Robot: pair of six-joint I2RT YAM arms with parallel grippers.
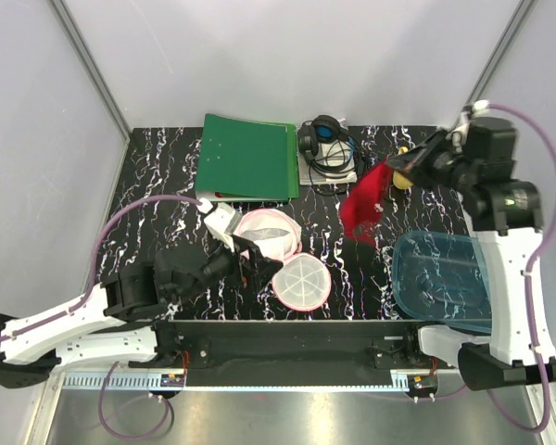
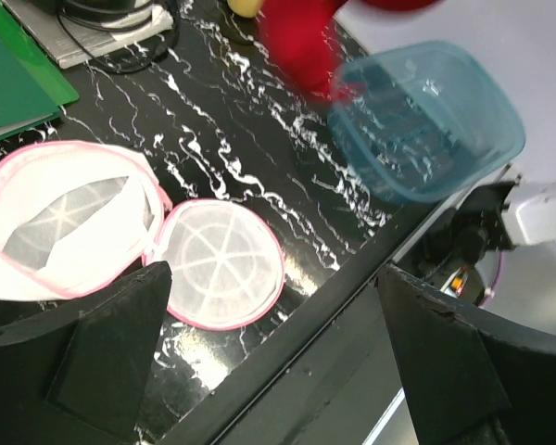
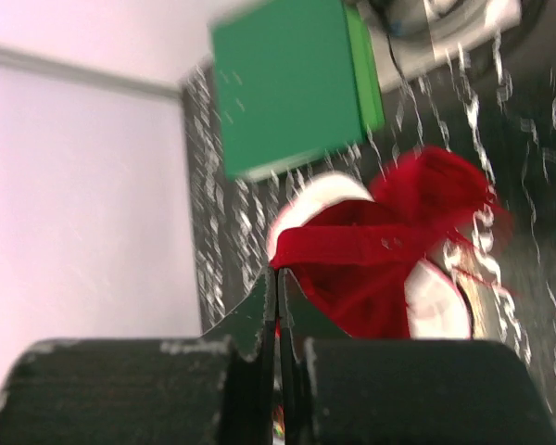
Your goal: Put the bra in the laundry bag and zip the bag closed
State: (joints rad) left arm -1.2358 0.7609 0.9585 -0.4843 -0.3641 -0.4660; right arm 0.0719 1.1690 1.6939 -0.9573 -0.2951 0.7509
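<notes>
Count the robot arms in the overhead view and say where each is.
2. The left arm is raised, near the laundry bag; the right arm stands at right, its pincer holding the red bra.

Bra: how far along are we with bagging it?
Done: the laundry bag lies unzipped, its flap folded open. In hand: the right gripper is shut on the bra, held up to the right of the bag. The left gripper is open beside the bag. Left: drop it in, zip.

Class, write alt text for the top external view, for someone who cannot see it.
The right gripper holds the red bra hanging above a black table, right of the open mesh laundry bag. The left gripper sits beside the bag; a blue tray lies at the near right.
</notes>
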